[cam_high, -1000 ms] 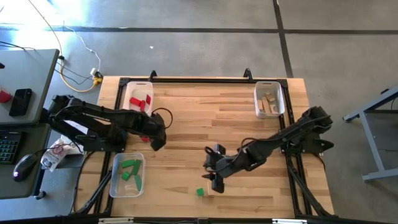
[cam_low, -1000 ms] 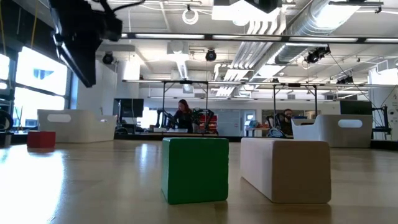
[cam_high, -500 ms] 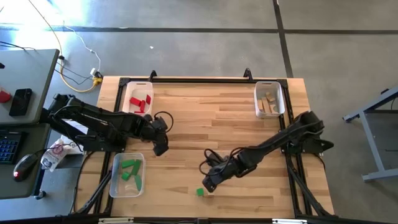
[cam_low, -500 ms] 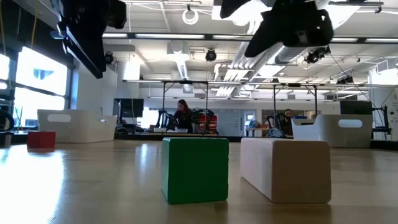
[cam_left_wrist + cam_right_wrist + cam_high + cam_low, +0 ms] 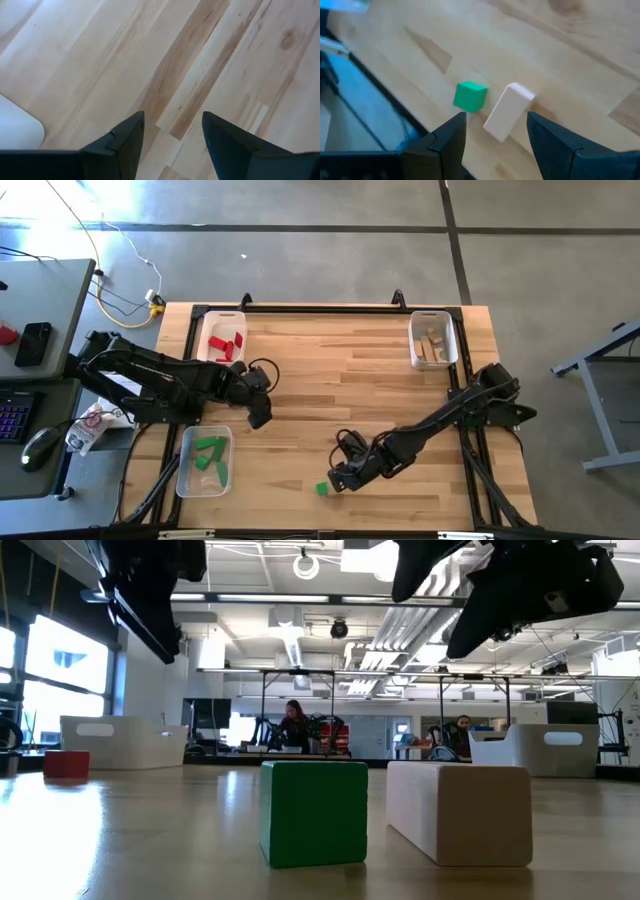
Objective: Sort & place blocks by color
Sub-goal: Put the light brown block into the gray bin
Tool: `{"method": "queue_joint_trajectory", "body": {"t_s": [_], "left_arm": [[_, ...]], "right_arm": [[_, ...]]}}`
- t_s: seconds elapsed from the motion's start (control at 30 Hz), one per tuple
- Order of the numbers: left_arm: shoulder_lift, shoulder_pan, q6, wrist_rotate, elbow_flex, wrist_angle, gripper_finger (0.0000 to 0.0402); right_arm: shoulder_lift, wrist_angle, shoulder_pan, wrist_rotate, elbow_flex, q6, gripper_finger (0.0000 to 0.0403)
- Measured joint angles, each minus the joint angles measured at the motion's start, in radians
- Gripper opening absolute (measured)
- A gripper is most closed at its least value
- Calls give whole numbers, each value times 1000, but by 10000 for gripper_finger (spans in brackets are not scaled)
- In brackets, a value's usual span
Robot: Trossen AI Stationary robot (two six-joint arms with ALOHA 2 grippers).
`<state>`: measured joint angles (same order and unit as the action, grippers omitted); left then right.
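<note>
Three trays – three loose blocks, two arms

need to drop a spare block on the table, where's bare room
The wide middle of the table, between the red tray and the wood tray, is bare. The front edge is crowded: the right gripper hovers by the green block, beside the green tray.

Grey concrete floor (ducted ceiling above), bright windows

Wood table w/ 3 trays at edges, green block & pale block near front.
</note>
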<state>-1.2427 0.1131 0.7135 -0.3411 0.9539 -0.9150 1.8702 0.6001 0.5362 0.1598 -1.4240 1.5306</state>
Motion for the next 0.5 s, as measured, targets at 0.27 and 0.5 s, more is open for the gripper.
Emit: {"method": "queue_joint_trajectory", "body": {"t_s": [0.27,0.5], "left_arm": [[0,0,-10,-22,0,0,186],[0,0,-29,-50,0,0,186]], "right_arm": [[0,14,6,76,0,47,195],[49,-6,10,43,0,75,195]]}}
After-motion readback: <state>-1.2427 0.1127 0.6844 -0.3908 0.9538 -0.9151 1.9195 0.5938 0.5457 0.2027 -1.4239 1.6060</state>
